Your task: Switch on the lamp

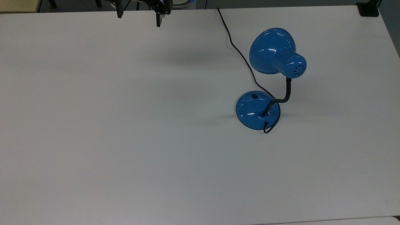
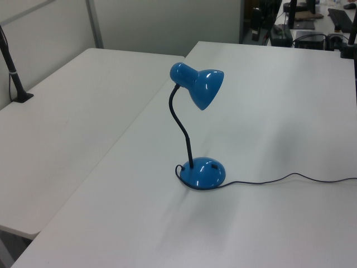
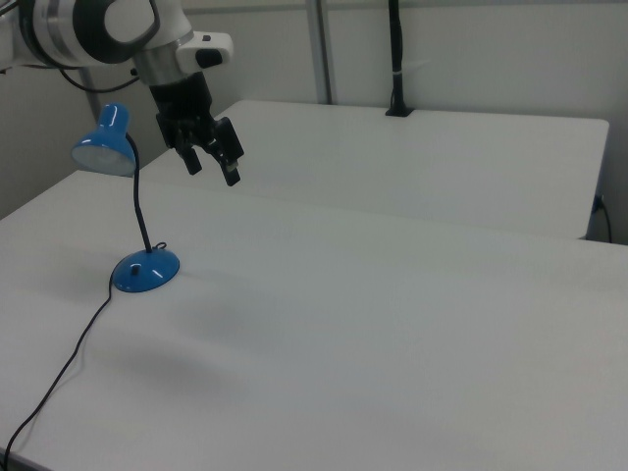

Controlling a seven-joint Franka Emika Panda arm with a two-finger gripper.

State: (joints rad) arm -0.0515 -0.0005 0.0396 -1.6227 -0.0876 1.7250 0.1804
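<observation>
The lamp [image 1: 272, 78] stands on the white table [image 1: 125, 140]; its switch [image 1: 254, 96] sits on the base [image 1: 253, 110], on the side under the shade [image 1: 270, 51]. High above and well apart from the lamp, the gripper [image 3: 212, 158] hangs with fingers spread, holding nothing. A slanted push may slide the light base, or catch the cord [image 1: 240, 54].

lamp [image 1: 272, 78]: 1 | cord [image 1: 240, 53]: 1 | switch [image 1: 254, 96]: 1 | gripper [image 1: 139, 17]: 1 | gripper fingers [image 1: 158, 20]: 2 | white tables [image 2: 83, 111]: 2
</observation>
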